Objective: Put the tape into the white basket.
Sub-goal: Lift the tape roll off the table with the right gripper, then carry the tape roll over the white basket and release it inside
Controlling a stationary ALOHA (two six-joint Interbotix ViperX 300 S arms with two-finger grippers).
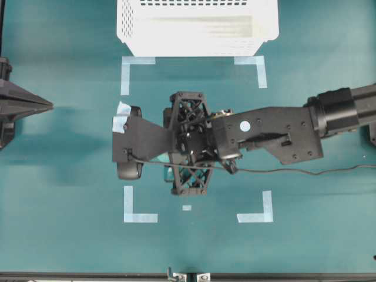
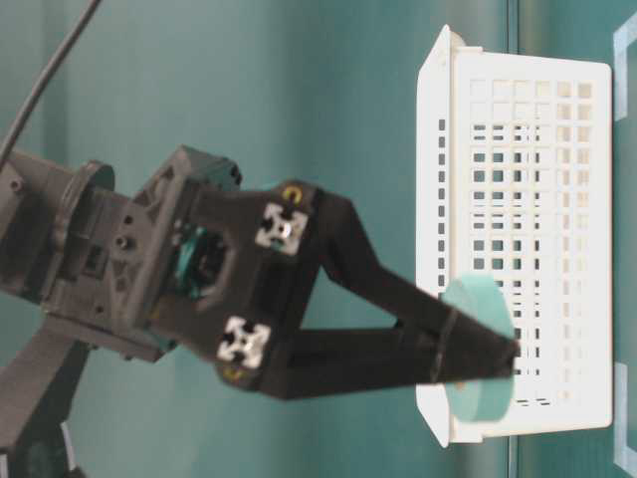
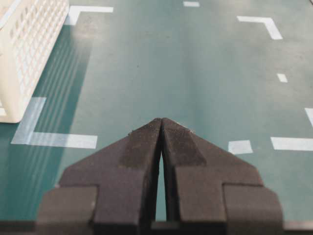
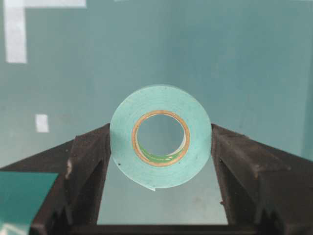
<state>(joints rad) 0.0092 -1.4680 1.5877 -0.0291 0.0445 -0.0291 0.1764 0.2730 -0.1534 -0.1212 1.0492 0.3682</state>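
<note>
Overhead: right gripper (image 1: 124,145) mid-table inside corner marks, basket (image 1: 197,46) beyond at top edge; tape hidden.
Table-level: tape (image 2: 480,349) clamped at fingertips, basket behind.
Left wrist: left gripper (image 3: 161,125) closed, empty.
Right wrist: tape (image 4: 161,143) upright, outer rim between pads, hole toward camera.

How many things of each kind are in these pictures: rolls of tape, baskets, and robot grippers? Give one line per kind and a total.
Rolls of tape: 1, the tape, held between the fingers of the right gripper.
Baskets: 1, the white basket.
Grippers: 2, the right gripper and the left gripper, whose jaws are shut with nothing between them.
Total: 4
</note>
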